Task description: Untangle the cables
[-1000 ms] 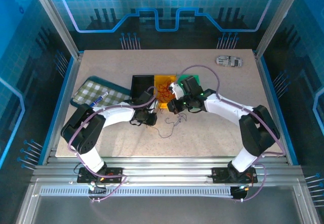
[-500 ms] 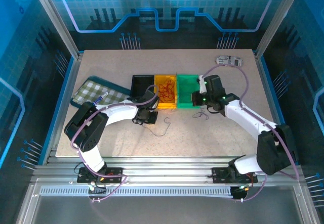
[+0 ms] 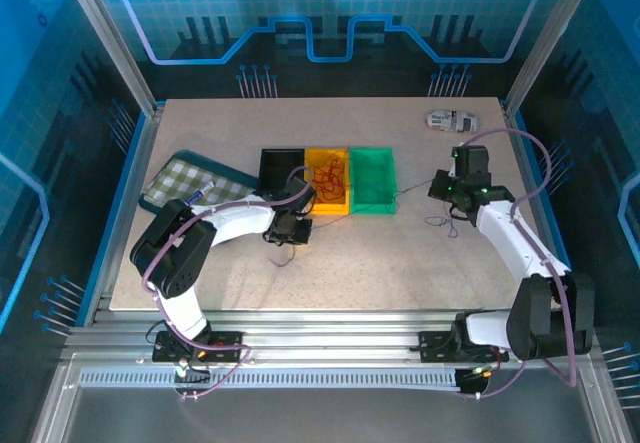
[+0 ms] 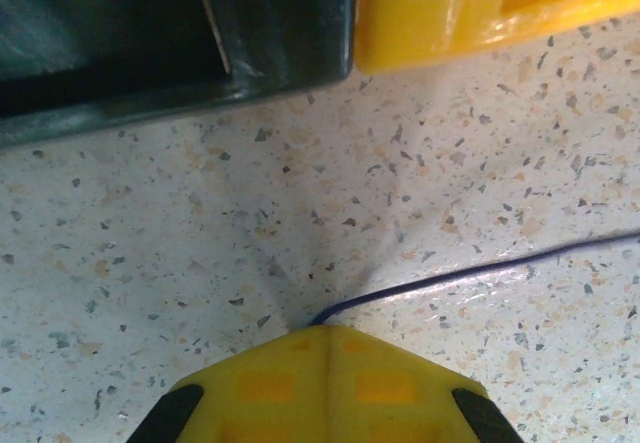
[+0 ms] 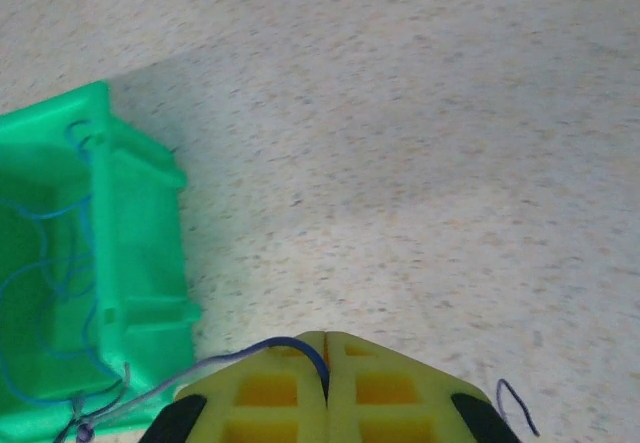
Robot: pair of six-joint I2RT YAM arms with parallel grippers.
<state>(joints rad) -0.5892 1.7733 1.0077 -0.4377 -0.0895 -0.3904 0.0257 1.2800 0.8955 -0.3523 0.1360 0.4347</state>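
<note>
Left gripper (image 4: 325,331) was clamped on a dark wire (image 4: 480,268) trailing across the table (image 4: 450,163) near the black bin (image 4: 150,73). Right gripper (image 5: 325,341) pinched a blue wire (image 5: 285,344) leading to the green bin (image 5: 140,263). Red wires (image 3: 328,175) sat in the orange bin (image 3: 327,209).

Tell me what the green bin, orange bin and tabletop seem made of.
Green bin: moulded plastic, satin, uniform colour with ribbed walls.
Orange bin: glossy plastic, possibly translucent; bright highlights on rounded edges.
Tabletop: speckled stone-look surface, perhaps laminate or terrazzo; smooth, faintly shiny.
</note>
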